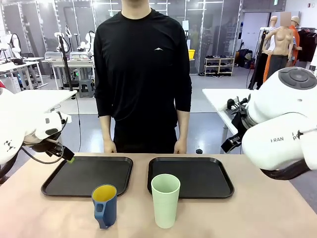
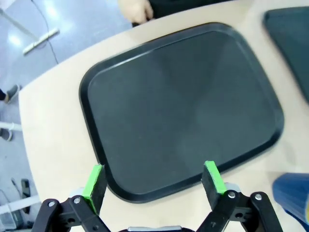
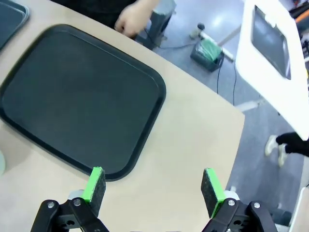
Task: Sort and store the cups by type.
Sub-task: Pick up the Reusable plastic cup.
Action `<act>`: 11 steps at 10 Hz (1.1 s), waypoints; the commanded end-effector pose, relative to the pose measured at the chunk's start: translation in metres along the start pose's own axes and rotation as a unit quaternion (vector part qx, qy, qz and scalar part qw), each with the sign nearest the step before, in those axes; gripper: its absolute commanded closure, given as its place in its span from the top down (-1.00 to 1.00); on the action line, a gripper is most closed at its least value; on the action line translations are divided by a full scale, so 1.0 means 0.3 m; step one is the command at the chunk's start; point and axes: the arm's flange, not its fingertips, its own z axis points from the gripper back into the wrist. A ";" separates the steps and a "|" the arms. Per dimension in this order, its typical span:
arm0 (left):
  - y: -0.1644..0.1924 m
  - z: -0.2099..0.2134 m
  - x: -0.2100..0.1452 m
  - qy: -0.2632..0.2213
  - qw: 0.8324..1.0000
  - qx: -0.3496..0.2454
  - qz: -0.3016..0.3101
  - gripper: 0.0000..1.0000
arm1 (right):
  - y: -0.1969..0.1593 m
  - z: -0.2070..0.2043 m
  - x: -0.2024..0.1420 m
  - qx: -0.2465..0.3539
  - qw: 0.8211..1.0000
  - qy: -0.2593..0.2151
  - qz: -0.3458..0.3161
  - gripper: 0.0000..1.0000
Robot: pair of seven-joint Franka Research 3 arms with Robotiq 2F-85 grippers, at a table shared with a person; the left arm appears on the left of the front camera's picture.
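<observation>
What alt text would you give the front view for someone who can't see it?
A dark blue mug and a taller mint-green tumbler stand upright on a tan table, in front of two black trays. A person in black stands behind them, with white robot arms at both sides.

The left gripper [image 2: 152,169] hangs with its green-padded fingers spread wide and nothing between them, over the near edge of a black tray [image 2: 178,106] on the pale table [image 2: 53,140]. A person's hand [image 2: 136,9] rests at the table's far edge. A second tray [image 2: 292,29] lies to the right. Part of a blue mug [image 2: 292,191] shows near right.
</observation>
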 end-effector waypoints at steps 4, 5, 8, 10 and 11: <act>0.082 -0.107 0.000 0.018 0.996 0.013 0.086 1.00 | -0.147 -0.220 -0.040 0.025 0.993 0.046 -0.106 1.00; 0.090 -0.120 -0.002 0.023 0.995 0.011 0.094 1.00 | -0.158 -0.246 -0.050 0.031 0.992 0.053 -0.112 1.00; 0.102 -0.130 -0.014 0.029 0.994 0.010 0.105 1.00 | -0.155 -0.254 -0.054 0.029 0.991 0.056 -0.115 1.00; 0.101 -0.135 -0.016 0.029 0.994 0.005 0.107 1.00 | -0.146 -0.249 -0.049 0.023 0.991 0.049 -0.126 1.00; 0.092 -0.125 -0.032 0.031 0.995 0.011 0.092 1.00 | -0.151 -0.255 -0.060 0.026 0.991 0.062 -0.113 1.00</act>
